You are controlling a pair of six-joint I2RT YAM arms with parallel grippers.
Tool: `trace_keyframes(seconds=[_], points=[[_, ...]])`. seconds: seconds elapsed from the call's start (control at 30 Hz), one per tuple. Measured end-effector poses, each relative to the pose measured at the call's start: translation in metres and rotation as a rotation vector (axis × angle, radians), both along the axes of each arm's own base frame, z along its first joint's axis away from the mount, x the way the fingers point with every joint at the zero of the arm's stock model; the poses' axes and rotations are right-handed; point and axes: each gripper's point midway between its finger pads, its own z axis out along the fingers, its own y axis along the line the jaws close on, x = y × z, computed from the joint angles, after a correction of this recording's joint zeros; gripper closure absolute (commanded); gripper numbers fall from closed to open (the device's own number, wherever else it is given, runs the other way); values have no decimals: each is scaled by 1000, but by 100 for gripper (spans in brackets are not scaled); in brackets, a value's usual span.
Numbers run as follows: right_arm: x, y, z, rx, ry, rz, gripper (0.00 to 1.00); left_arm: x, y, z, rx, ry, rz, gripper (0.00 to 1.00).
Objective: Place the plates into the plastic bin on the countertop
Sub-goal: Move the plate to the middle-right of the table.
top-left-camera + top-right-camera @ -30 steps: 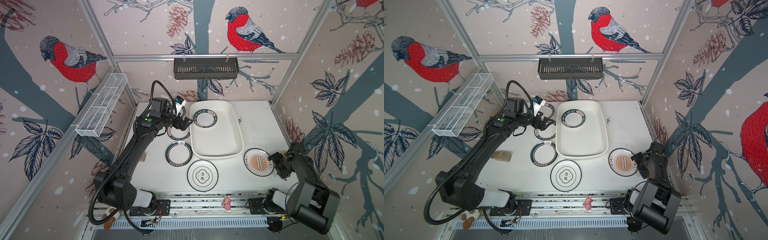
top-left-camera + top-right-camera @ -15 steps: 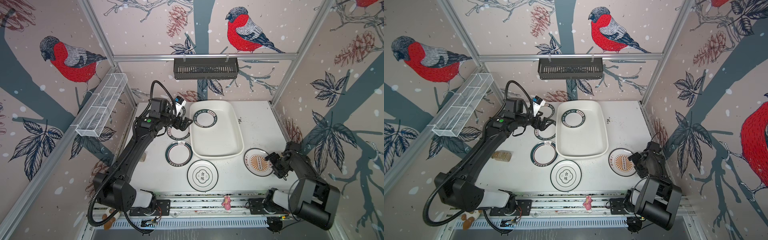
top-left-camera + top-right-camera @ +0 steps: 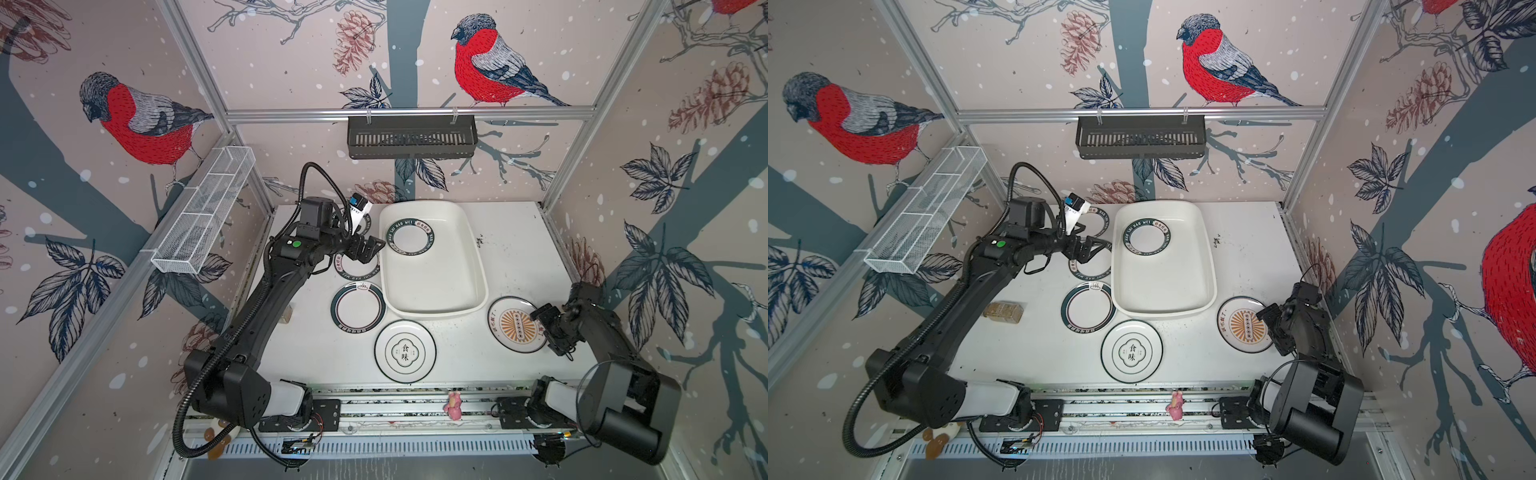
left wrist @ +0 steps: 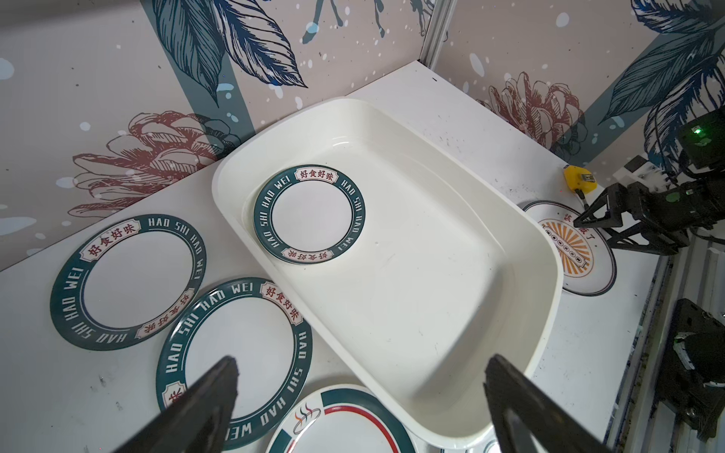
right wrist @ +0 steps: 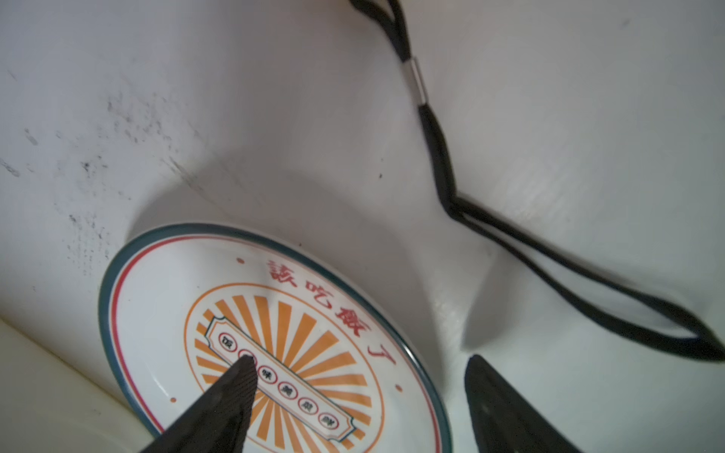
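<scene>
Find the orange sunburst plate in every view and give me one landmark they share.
In a top view: sunburst plate on the countertop, right of the plastic bin's near corner.
In a top view: plate in the same place, beside the bin.
Left wrist: plate past the bin's far corner.
Right wrist: plate close up, filling the foreground.
Shared landmark: the bin; right wrist shows only a cream sliver, likely its wall.

- Bin (image 3: 440, 286): white, one green-rimmed plate (image 3: 410, 237) flat inside.
- Countertop (image 3: 515, 249): three green plates (image 3: 358, 308) left of bin, perhaps touching; white plate (image 3: 405, 351) front; sunburst plate (image 3: 515, 326) right.
</scene>
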Motion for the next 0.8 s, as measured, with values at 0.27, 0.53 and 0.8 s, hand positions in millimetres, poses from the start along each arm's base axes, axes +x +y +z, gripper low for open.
trace_keyframes(seconds=[0.27, 0.53, 0.8], points=[[3, 9, -6, 21, 5, 13, 16, -1, 0, -2, 3, -6, -3, 3], [12, 13, -9, 23, -31, 26, 16, -4, 1, -5, 5, -3, -2, 3], [28, 15, -5, 37, -125, 26, 18, -4, 1, -5, 5, -4, -1, 3]])
